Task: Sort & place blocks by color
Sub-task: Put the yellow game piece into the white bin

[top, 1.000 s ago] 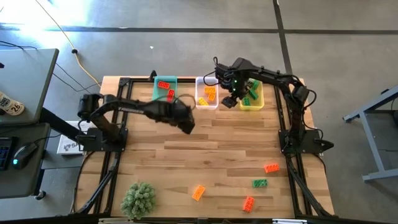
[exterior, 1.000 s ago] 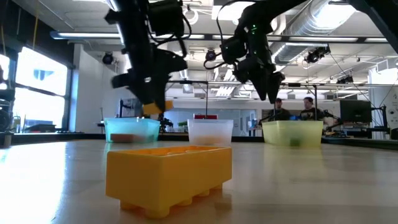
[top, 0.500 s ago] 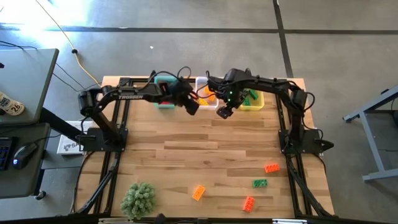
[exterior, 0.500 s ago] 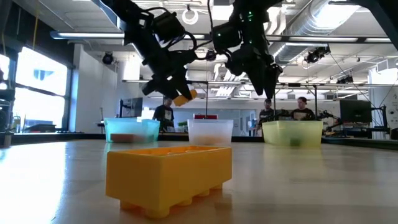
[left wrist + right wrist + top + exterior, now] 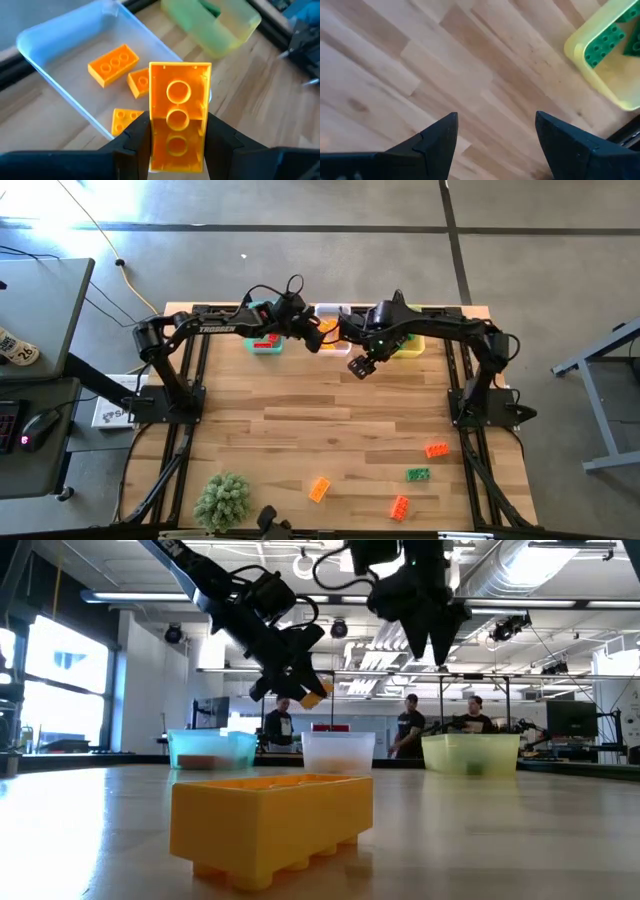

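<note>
My left gripper (image 5: 312, 331) is shut on a yellow-orange block (image 5: 178, 107), held in the air over the clear bin (image 5: 334, 332). Three yellow-orange blocks (image 5: 113, 62) lie in that bin. The teal bin (image 5: 264, 332) holds red-orange blocks and the yellow bin (image 5: 407, 342) holds green ones (image 5: 603, 42). My right gripper (image 5: 360, 367) hangs open above bare table, just on the near side of the clear and yellow bins. A few loose blocks lie near the front right: yellow-orange (image 5: 319, 489), red-orange (image 5: 436, 449), green (image 5: 418, 474). My left gripper pinches the block's two long sides (image 5: 151, 131) between its two fingers, at the end nearer the wrist. The fingers slant downward toward the far right and lie along the block. The block's free end (image 5: 314, 697) juts out past the fingertips, clear of the bin below.
A fuzzy green plant ball (image 5: 222, 500) sits at the front left. Another red-orange block (image 5: 400, 506) lies by the front edge. The three bins stand in a row along the far edge. People stand in the room behind the table (image 5: 410, 730).
My left gripper has carried the yellow-orange block toward the far edge and a little right, to above the clear bin, tipping from steeply downward to a shallower slant. My right gripper has come away from the yellow bin toward the near edge and risen, still open.
</note>
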Controlling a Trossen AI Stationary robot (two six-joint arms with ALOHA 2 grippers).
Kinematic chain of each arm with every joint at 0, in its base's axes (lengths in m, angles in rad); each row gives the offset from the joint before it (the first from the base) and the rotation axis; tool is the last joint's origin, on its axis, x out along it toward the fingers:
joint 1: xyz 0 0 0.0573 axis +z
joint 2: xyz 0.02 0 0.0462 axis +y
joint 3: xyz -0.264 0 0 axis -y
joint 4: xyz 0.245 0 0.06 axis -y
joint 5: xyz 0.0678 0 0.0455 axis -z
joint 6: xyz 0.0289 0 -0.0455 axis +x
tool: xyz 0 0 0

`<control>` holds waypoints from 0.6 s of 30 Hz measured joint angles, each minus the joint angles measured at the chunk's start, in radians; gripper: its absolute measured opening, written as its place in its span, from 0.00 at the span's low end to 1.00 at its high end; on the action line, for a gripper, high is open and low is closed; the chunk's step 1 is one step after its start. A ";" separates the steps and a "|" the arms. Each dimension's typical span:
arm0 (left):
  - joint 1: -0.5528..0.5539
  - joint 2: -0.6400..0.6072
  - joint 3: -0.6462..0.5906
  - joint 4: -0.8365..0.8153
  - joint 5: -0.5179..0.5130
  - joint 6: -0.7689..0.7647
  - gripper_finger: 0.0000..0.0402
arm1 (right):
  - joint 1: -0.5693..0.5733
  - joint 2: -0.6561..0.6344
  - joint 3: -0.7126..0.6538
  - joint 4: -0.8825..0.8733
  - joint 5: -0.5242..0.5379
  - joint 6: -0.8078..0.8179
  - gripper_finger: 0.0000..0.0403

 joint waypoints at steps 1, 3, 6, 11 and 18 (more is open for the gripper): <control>0.000 0.007 -0.001 0.007 0.000 0.003 0.28 | 0.010 -0.011 0.000 0.000 0.000 0.017 0.63; 0.001 0.022 -0.001 0.040 0.002 0.027 0.28 | 0.033 -0.033 0.000 -0.001 0.000 0.046 0.63; 0.002 0.041 -0.001 0.073 0.003 0.054 0.30 | 0.071 -0.055 0.000 -0.001 0.003 0.090 0.63; 0.004 0.058 -0.001 0.098 0.002 0.071 0.37 | 0.150 -0.067 0.000 -0.014 0.039 0.150 0.63; 0.004 0.060 -0.001 0.099 0.004 0.102 0.51 | 0.288 -0.061 0.000 -0.035 0.095 0.248 0.63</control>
